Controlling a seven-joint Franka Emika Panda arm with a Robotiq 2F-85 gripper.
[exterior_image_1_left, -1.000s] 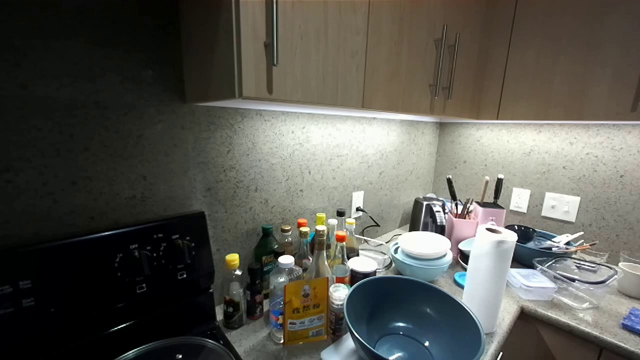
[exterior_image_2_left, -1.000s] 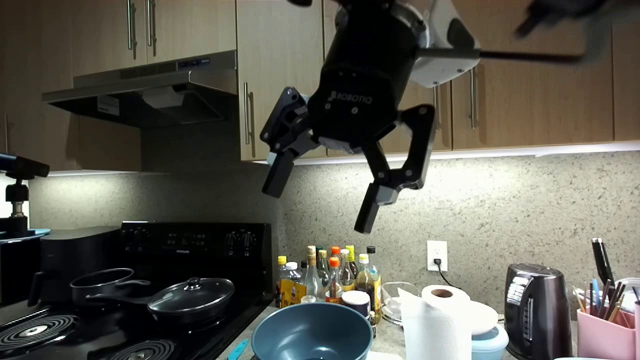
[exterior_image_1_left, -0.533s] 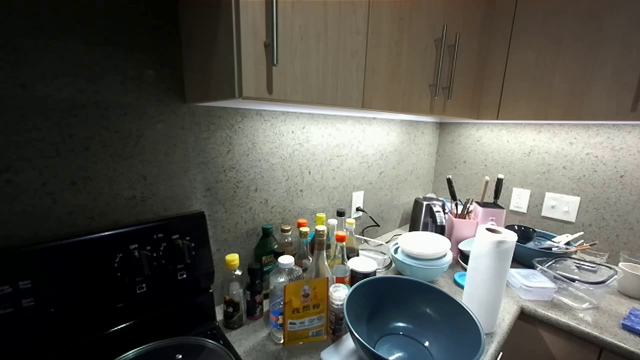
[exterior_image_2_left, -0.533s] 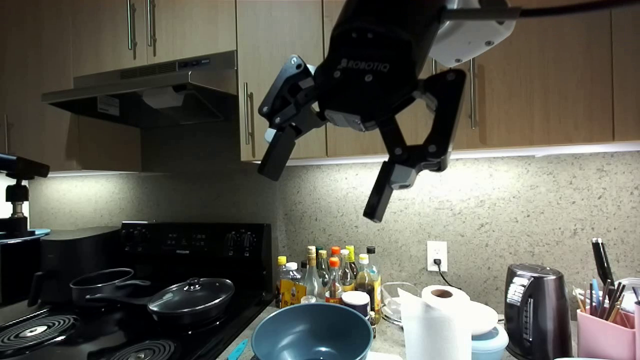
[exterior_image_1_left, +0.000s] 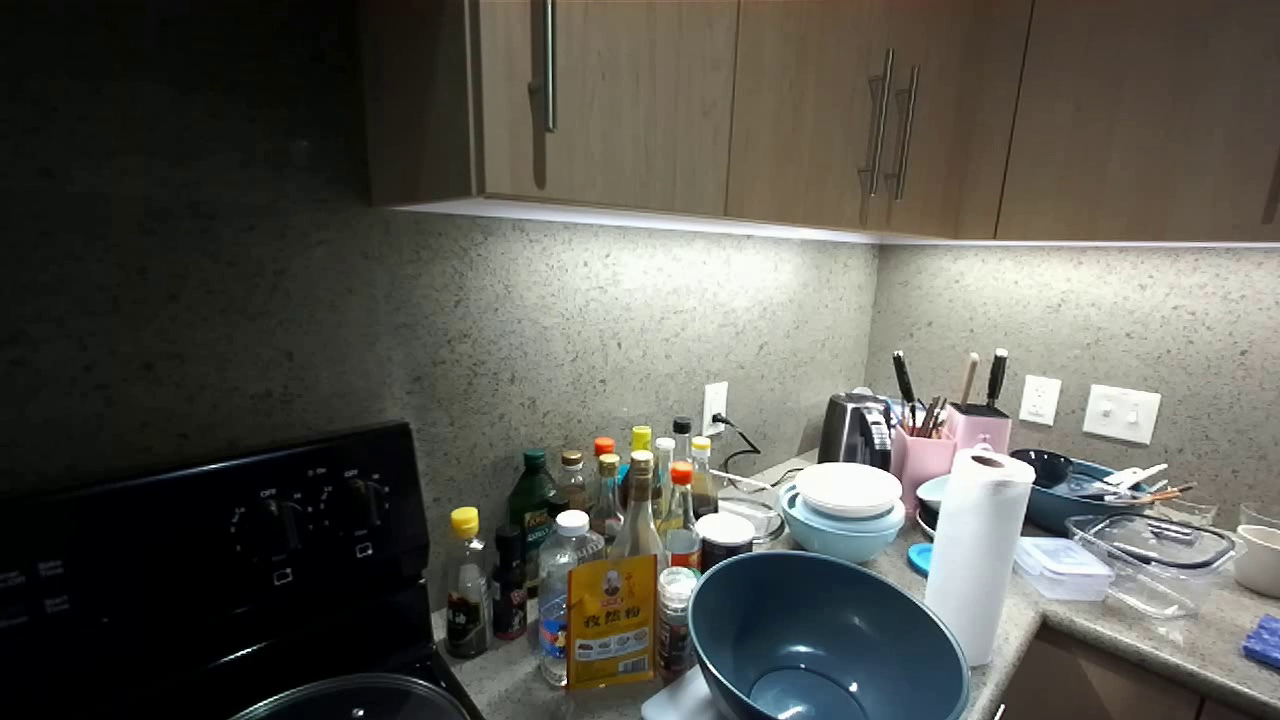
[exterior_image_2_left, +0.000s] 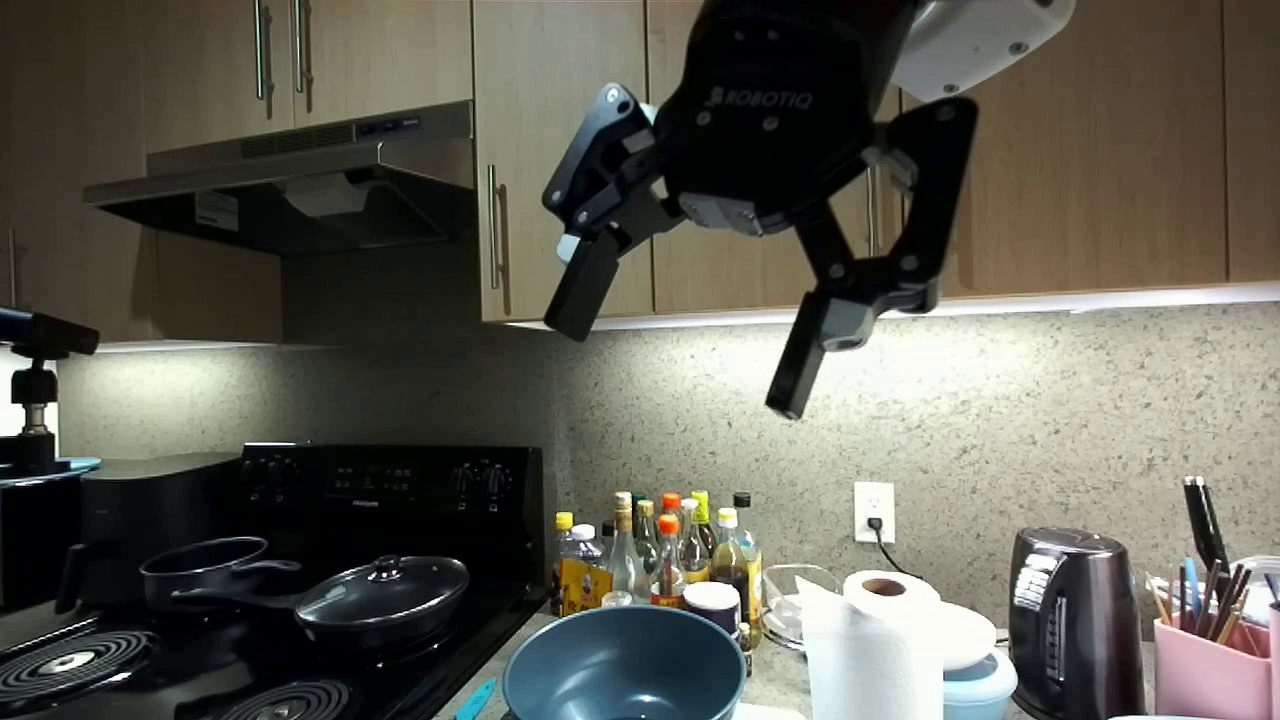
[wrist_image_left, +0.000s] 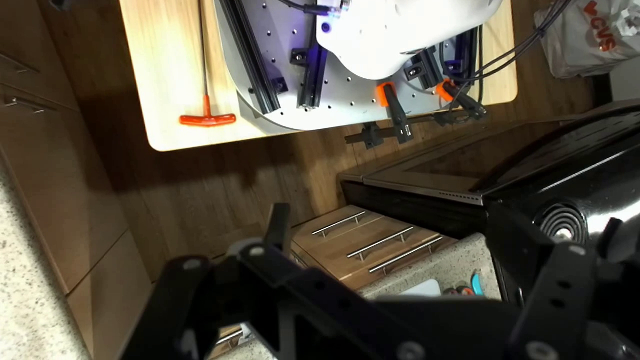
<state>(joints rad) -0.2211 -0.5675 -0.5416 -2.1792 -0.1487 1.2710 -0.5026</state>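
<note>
Relative to the large blue bowl (exterior_image_2_left: 620, 655), the fingers (exterior_image_2_left: 583, 288) have been carried higher in an exterior view and toward the side of the paper-towel roll (exterior_image_2_left: 880, 650) since the earlier frame; no displacement is seen in the bowl or its neighbours. The bowl is set on the counter (exterior_image_2_left: 775, 675), mouth upward. In both exterior views the stove (exterior_image_2_left: 400, 490) is shown to the left of the bowl and the roll, stood on end, near its right; behind the bowl, in an exterior view, the bottles (exterior_image_2_left: 668, 575) are grouped. Handling is judged from appearance: a stiff, thin-walled vessel is suggested, perhaps of plastic or coated metal, and a light load for its breadth may be expected. The glossy wall would probably be slippery, so the rim is judged the best place of hold, with one finger inside and one outside; the whole mouth seems too wide to be spanned. Breakage seems less likely than tipping under an off-centre grip. The fingers are spread wide apart, with nothing held or touched. They are raised well above the level of the bowl and well apart from it, tips inclined downward; whether they are placed directly over its mouth or nearer the viewpoint cannot be told. In the wrist view the bowl cannot be made out.
</note>
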